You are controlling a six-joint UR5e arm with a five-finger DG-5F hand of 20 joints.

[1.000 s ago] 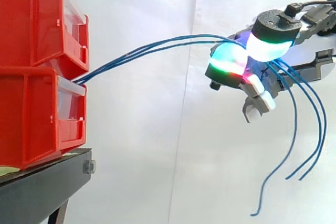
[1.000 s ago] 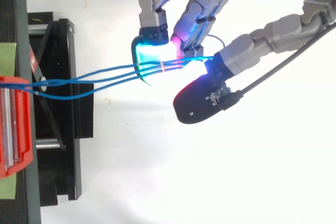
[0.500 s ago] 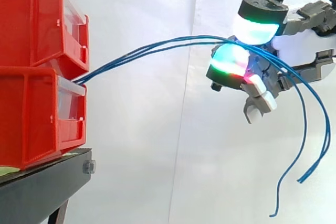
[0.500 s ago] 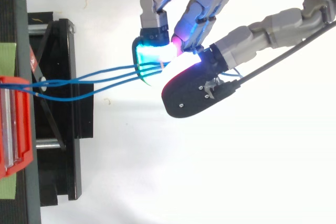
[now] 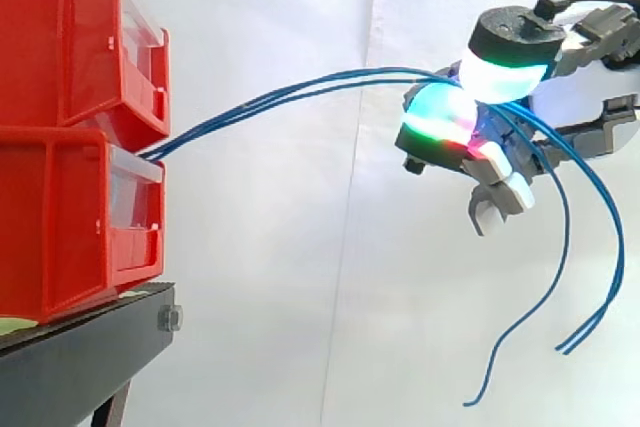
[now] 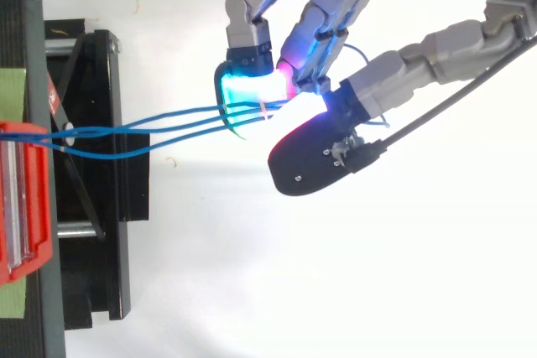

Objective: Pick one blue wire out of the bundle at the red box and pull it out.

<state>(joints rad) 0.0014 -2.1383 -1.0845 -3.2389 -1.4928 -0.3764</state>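
Thin blue wires (image 5: pixel 330 79) (loose ends drooping) — pinched by robot hand (image 5: pixel 575 97)

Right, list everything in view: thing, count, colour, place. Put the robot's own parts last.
bins: two, red, stacked at the left on the stand, with clear fronts facing the hand
blue wires: three, blue, running from the gap between the bins across to the hand, with loose ends drooping past it
stand: one, black, under the bins
curtain: one, white, behind everything
hand: one, grey and white, at the right, with thumb and fingers closed on the blue wires
pads: glowing cyan, green, white and red, at the fingertips where the wires pass
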